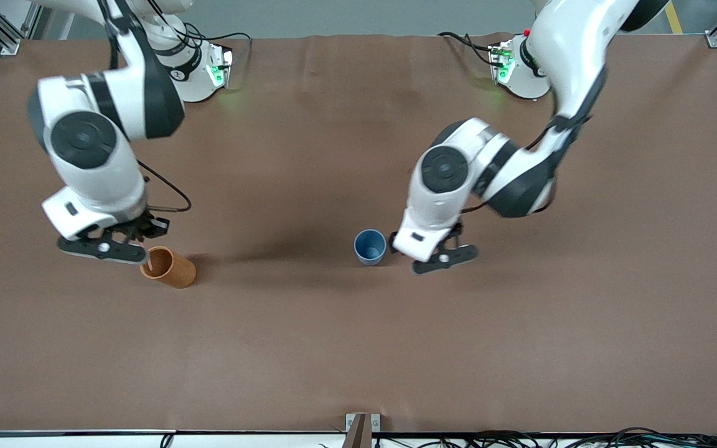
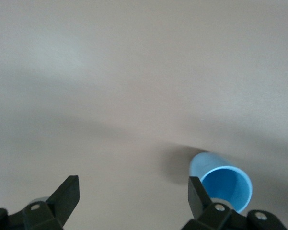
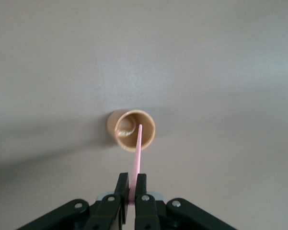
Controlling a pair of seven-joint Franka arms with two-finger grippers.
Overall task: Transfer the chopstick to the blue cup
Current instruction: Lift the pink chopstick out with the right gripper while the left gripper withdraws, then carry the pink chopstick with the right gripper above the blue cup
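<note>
My right gripper is shut on the pink chopstick. The stick points down from the fingers, and its tip lines up with the mouth of the orange-brown cup. In the front view this gripper hangs just over that cup's rim. The blue cup stands upright near the table's middle. My left gripper is over the table right beside it, toward the left arm's end. In the left wrist view its jaws stand wide open with only bare table between them. There the blue cup sits just outside one finger.
The brown table mat spreads wide between the two cups and toward the front camera. Both arm bases stand along the table's edge farthest from the front camera. Cables lie along the table's nearest edge.
</note>
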